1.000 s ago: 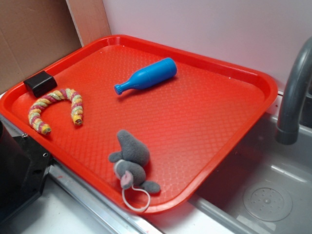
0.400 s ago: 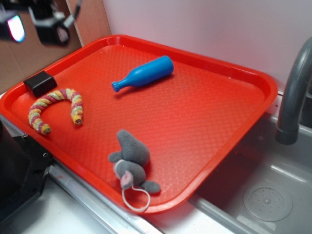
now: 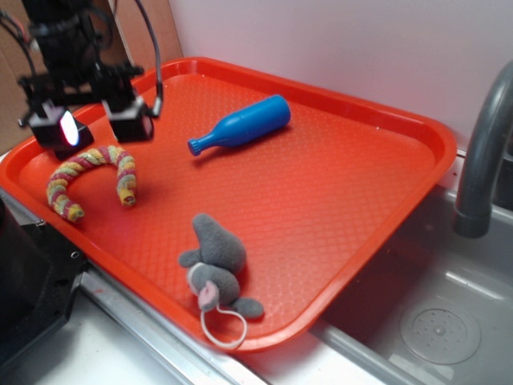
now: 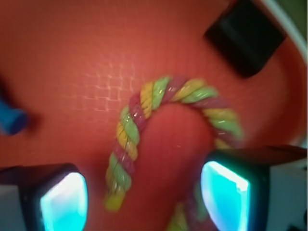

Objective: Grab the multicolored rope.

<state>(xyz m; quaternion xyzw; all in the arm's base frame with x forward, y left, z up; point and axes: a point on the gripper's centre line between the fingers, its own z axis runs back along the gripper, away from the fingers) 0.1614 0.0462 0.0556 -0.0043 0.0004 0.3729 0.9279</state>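
Red tray (image 3: 385,172) corner holds the multicolored rope (image 3: 88,178) beneath the spread, empty end effector (image 3: 94,128).

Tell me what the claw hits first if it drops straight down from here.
Most likely the multicolored rope: the open claw hangs over its arch, fingers straddling it, with the red tray beneath. Exact height is unclear.
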